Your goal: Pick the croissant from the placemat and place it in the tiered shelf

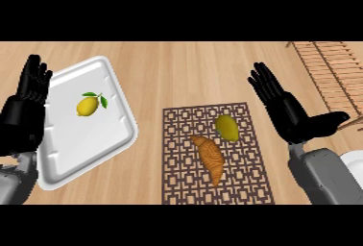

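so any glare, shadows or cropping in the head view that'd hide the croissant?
Head view: light is even, no glare or hard shadows; the croissant stands out clearly on the patterned placemat. The tiered shelf is cut off by the right edge. The right robot hand and the left robot hand are open, covering neither.

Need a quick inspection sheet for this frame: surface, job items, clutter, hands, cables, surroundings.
Surface: wooden counter.
Job's things: croissant lies on the patterned placemat, untouched; tiered shelf at far right, partly cut off.
Clutter: green fruit on the placemat beside the croissant; lemon on a white tray at left.
Hands: left hand open, over the tray's left edge; right hand open, right of the placemat; both hold nothing.
Cables: nothing seen.
Surroundings: white object at right edge, unclear.
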Controlling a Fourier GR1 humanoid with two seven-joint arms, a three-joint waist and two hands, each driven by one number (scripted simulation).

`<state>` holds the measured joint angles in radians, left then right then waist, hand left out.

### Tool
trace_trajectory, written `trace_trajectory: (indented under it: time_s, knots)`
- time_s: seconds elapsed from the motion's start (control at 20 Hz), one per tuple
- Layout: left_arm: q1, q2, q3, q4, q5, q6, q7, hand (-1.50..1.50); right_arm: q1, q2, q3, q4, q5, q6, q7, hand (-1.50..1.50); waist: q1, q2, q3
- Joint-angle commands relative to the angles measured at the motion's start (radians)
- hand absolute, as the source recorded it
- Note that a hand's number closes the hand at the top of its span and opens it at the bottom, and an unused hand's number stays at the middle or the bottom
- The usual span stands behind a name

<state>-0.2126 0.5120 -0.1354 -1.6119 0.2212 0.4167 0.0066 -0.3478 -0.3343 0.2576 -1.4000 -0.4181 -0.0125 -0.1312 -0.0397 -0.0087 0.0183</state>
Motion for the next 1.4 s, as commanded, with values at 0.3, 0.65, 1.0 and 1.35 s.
trace_trajectory:
  time_s: [0.3, 0.65, 1.0, 1.35]
  knots:
    - [0.165, 0.021, -0.012, 0.137, 0.062, -0.099, 0.082, 0.0, -0.026, -0.102, 0.115, 0.068, 0.531, -0.41, 0.067, 1.5, -0.012, -0.002, -0.054]
    - [0.23, 0.008, -0.025, 0.153, 0.118, -0.188, 0.075, 0.0, 0.085, 0.222, 0.38, 0.105, 0.937, -0.862, 0.179, -1.5, 0.039, -0.001, -0.025]
    - [0.252, 0.043, 0.038, 0.2, 0.147, -0.22, 0.05, 0.0, 0.142, 0.276, 0.405, 0.252, 1.358, -0.937, 0.493, -1.5, -0.006, -0.016, -0.031]
    - [0.297, 0.036, 0.032, 0.191, 0.144, -0.232, 0.023, 0.0, 0.139, 0.312, 0.393, 0.293, 1.636, -0.624, 0.821, -1.5, -0.004, -0.021, -0.033]
